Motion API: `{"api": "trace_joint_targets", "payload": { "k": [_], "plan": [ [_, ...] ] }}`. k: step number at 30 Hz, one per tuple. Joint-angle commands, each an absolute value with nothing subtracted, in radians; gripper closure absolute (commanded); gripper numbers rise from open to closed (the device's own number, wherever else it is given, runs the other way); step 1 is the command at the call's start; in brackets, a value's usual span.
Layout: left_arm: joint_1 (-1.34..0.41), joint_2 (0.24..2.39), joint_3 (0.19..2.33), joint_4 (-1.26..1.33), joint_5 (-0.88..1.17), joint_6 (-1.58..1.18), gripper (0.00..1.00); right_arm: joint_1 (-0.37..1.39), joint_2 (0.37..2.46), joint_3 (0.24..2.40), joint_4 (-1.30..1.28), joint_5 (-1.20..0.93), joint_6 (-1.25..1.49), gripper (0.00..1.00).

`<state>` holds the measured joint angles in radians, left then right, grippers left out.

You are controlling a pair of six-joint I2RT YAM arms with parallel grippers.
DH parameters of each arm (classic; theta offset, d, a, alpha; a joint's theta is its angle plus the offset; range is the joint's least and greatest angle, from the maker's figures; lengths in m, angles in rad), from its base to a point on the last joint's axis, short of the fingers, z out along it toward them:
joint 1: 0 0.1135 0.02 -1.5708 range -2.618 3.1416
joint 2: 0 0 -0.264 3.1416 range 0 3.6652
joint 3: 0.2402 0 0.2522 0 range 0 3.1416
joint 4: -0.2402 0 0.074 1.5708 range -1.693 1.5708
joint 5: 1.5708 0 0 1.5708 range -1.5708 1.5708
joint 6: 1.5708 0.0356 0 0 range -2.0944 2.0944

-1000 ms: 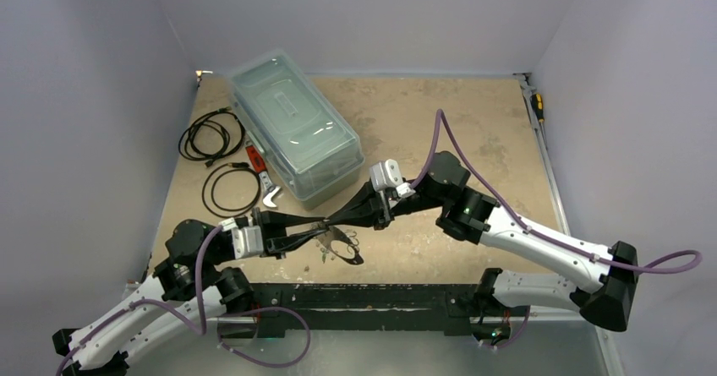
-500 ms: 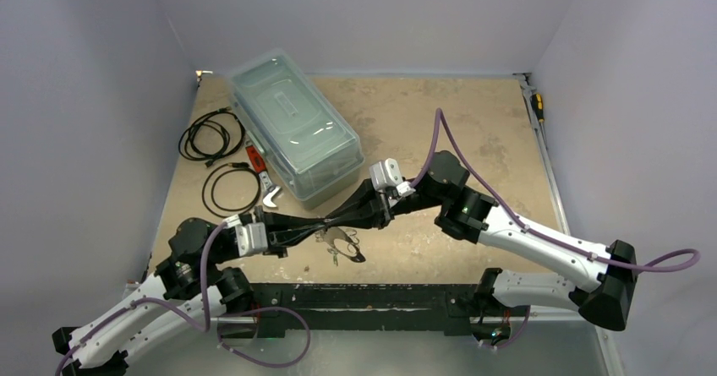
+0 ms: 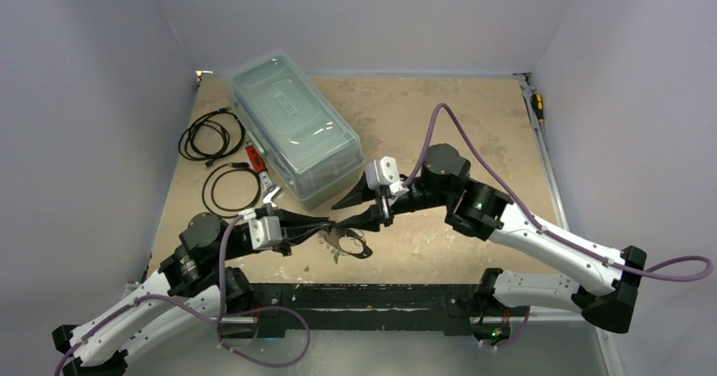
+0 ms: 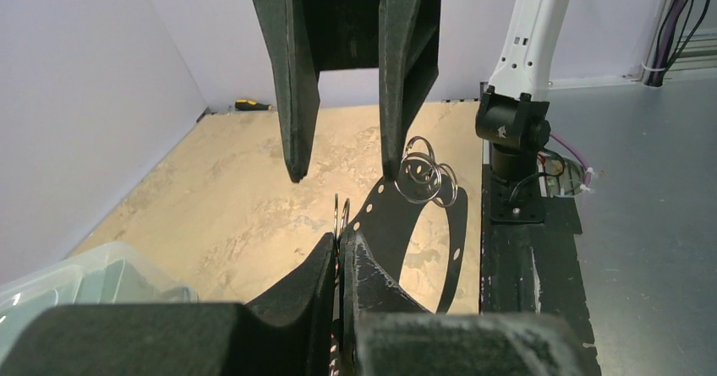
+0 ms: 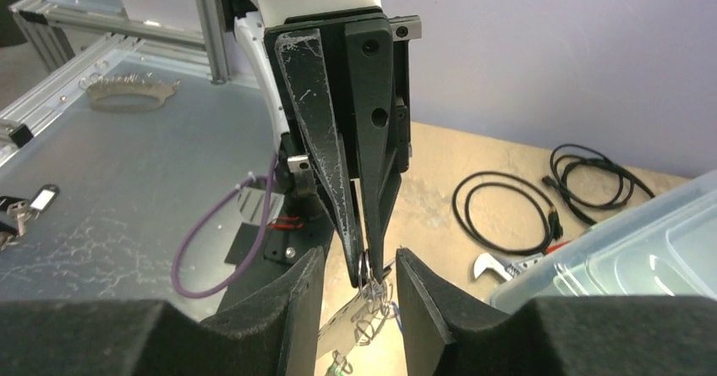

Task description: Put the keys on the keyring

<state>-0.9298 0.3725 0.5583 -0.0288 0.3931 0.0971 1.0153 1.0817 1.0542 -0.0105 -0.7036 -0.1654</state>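
- The clear plastic box [image 3: 292, 127] is sitting in the upper left of the overhead frame.
- The right gripper [image 4: 342, 171] is holding its fingers wide apart at top centre of the left wrist frame.
- The left gripper [image 4: 340, 239] is pinching a small metal ring [image 4: 341, 211] of the keyring [image 4: 376, 203], whose band is curving through mid-frame, just right of it.

Plenty of room over the bare worktop [image 3: 473, 122] from the middle out to the far right corner and down the right edge, with just a screwdriver [image 3: 537, 106] tucked along that edge. The clear plastic box [image 3: 292, 127] walls off the far left corner, and black cable coils [image 3: 211, 135] and a wrench [image 3: 270, 195] clutter the strip by the left edge. It's tight at the near edge, left of centre: left gripper [image 3: 320, 226] and right gripper [image 3: 348, 213] nose to nose, keyring [image 3: 348, 243] hanging just below.
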Motion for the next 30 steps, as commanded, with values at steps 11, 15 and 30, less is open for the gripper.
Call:
{"api": "trace_joint_targets", "payload": {
  "k": [11, 15, 30],
  "plan": [
    [-0.925, 0.403, 0.601, 0.009, 0.405, 0.077, 1.00, 1.020, 1.154, 1.262, -0.321, -0.674, -0.273, 0.65],
    [-0.925, 0.407, 0.602, 0.008, 0.409, 0.074, 1.00, 1.020, 1.172, 1.268, -0.342, -0.685, -0.274, 0.64],
    [-0.925, 0.414, 0.600, 0.008, 0.406, 0.075, 1.00, 1.020, 1.198, 1.258, -0.336, -0.695, -0.284, 0.86]
  ]
}}
